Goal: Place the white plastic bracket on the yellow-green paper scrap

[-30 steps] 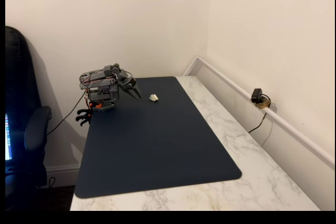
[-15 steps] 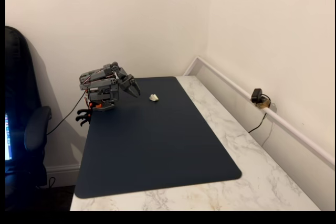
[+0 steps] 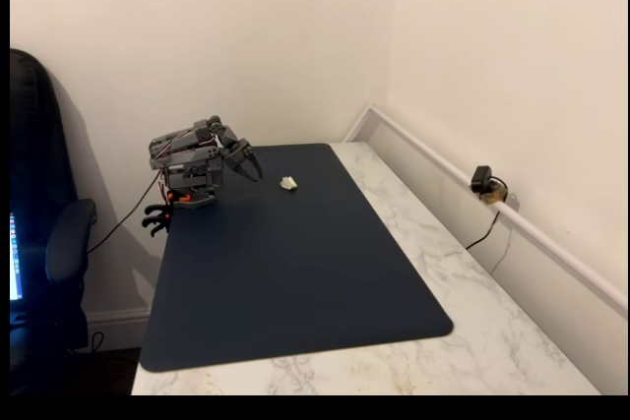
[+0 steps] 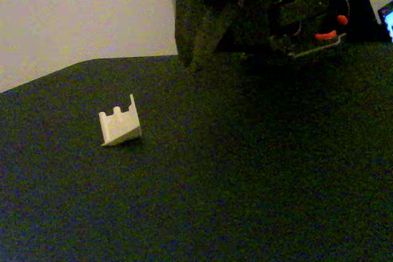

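Chair: dark, at the left edge of a fixed view, beside the table.
Arm: grey, folded low at the far left corner of the mat, with a cable running off its base toward the chair.
Gripper: held above the mat, tips pointing down toward the right, empty; the fingers look close together, though at this size I cannot tell for sure whether they are parted. In a fixed view from mat level it hangs as a dark shape at the top of the picture.
White plastic bracket: lying on the mat just to the right of the gripper tips, apart from them. In the low fixed view it stands alone on the dark surface, notched edge upward, with a sloped face at its right.
Mat: dark blue, covering most of the left of the table.
Table: white marble pattern, bare along its right side.
Small camera: black, on the ledge along the right wall, with a cable hanging down.
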Controlling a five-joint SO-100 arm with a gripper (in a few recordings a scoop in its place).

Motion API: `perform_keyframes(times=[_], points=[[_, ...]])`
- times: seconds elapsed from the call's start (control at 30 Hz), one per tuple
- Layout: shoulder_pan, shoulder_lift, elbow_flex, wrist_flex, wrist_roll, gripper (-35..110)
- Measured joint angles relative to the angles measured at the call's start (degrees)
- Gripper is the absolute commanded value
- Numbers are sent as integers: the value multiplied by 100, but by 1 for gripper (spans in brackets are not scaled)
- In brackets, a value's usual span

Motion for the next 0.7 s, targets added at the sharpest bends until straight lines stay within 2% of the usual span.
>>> perform_keyframes(times=[0.7], points=[[202, 0, -18, 0, 193, 4]])
